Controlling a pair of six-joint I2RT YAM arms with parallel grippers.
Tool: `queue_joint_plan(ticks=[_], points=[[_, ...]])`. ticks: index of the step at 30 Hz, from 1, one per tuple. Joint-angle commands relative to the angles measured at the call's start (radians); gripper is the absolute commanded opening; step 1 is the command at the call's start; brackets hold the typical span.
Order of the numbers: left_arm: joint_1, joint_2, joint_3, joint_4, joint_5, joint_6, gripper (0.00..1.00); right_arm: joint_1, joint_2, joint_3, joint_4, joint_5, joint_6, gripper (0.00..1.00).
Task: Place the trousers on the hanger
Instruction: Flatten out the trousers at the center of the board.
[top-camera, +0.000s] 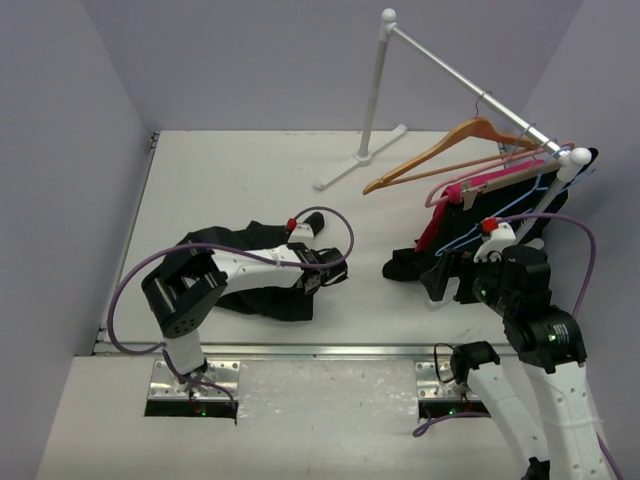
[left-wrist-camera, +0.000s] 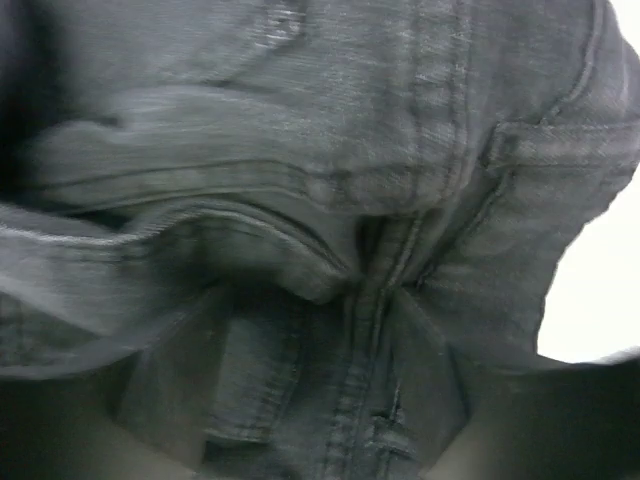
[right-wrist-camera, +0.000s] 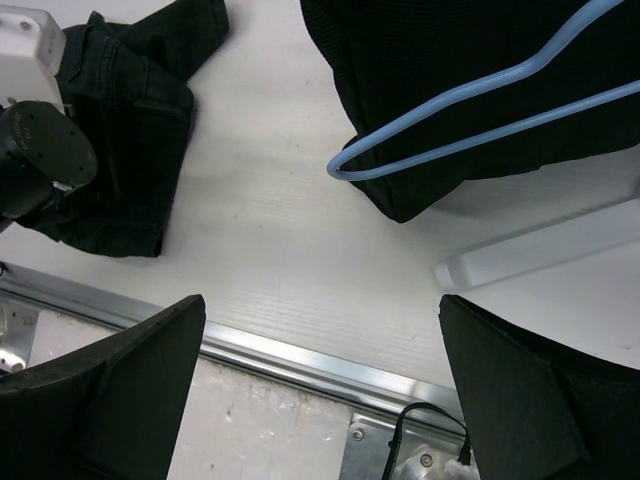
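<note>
Trousers (top-camera: 268, 298) lie in a crumpled black heap on the table (top-camera: 250, 170), left of centre in the top view, near the front edge. The left arm is bent low across them, with the left gripper (top-camera: 322, 272) at the heap's right end. In the left wrist view, dark denim-like cloth (left-wrist-camera: 330, 200) with stitched seams and a belt loop fills the frame. The blurred dark fingers (left-wrist-camera: 560, 420) sit in the bottom corners, wide apart, with fabric bunched between them. No pinch is visible, and I cannot tell if the pads touch the cloth. The tan wooden hanger (top-camera: 440, 152) hangs by its hook on the slanted rail (top-camera: 470, 85) at upper right, well apart from the trousers. Just below it on the same rail are a magenta garment (top-camera: 480, 185), a blue wire hanger (top-camera: 520, 205) and another black garment (top-camera: 405, 265) whose hem reaches the table. The right gripper (top-camera: 437, 280) hovers beside that garment, right of centre. In the right wrist view its jaws (right-wrist-camera: 320, 315) are spread fully and hold nothing. That view has bare table below, the blue hanger over the black garment at the top, and the trousers at upper left.
</note>
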Motion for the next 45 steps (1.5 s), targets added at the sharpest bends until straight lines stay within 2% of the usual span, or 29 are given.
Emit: queue_joint_plan(ticks=[1,3,5,11,13,17,21,26,27,30,31,34,35,37,39,41,42,43,45], points=[[0.011,0.0,0.011,-0.171,-0.17,-0.119,0.41,0.008,-0.005,-0.012,0.056,-0.036,-0.015,0.99],[0.013,-0.004,0.007,-0.162,-0.164,-0.113,0.16,0.008,-0.004,-0.017,0.059,-0.042,-0.016,0.99],[0.013,-0.011,0.011,-0.149,-0.163,-0.091,0.0,0.008,-0.003,-0.017,0.061,-0.045,-0.015,0.99],[0.01,-0.063,0.061,-0.127,-0.153,0.003,0.0,0.008,0.002,-0.008,0.061,-0.064,-0.015,0.99],[-0.001,-0.108,0.083,-0.035,-0.107,0.147,0.0,0.008,0.002,-0.011,0.066,-0.079,-0.01,0.99],[-0.011,-0.221,0.126,0.16,0.19,0.35,0.0,0.008,0.014,-0.013,0.079,-0.098,-0.002,0.99],[-0.011,-0.334,0.177,0.303,0.389,0.406,0.0,0.008,0.017,-0.016,0.1,-0.099,0.018,0.99],[-0.004,-0.43,0.258,0.422,0.477,0.452,0.0,0.008,0.019,-0.014,0.129,-0.122,0.04,0.99],[0.004,-0.446,0.286,0.445,0.533,0.466,0.0,0.008,0.021,-0.013,0.136,-0.13,0.042,0.99],[0.065,-0.526,0.313,0.503,0.555,0.439,0.0,0.008,0.037,-0.004,0.141,-0.149,0.045,0.99],[0.106,-0.546,0.311,0.497,0.541,0.412,0.0,0.008,0.041,-0.002,0.145,-0.156,0.046,0.99],[0.365,-0.648,0.267,0.392,0.41,0.26,0.0,0.008,0.061,-0.005,0.176,-0.198,0.05,0.99],[0.399,-0.67,0.246,0.38,0.41,0.218,0.0,0.008,0.065,-0.006,0.187,-0.203,0.052,0.99],[0.627,-0.724,0.161,0.381,0.453,0.137,0.0,0.008,0.093,-0.014,0.224,-0.274,0.054,0.99],[0.785,-0.76,0.063,0.442,0.579,0.095,0.0,0.008,0.125,-0.018,0.257,-0.355,0.056,0.99],[0.895,-0.772,-0.071,0.516,0.717,0.036,0.0,0.008,0.149,-0.019,0.279,-0.405,0.056,0.99],[0.955,-0.765,-0.126,0.568,0.915,0.009,0.0,0.009,0.164,-0.019,0.3,-0.439,0.057,0.99],[1.068,-0.753,-0.242,0.696,1.025,-0.065,0.0,0.009,0.174,-0.019,0.312,-0.456,0.061,0.99],[1.164,-0.696,-0.373,0.871,1.299,-0.166,0.03,0.008,0.179,-0.017,0.333,-0.469,0.065,0.99]])
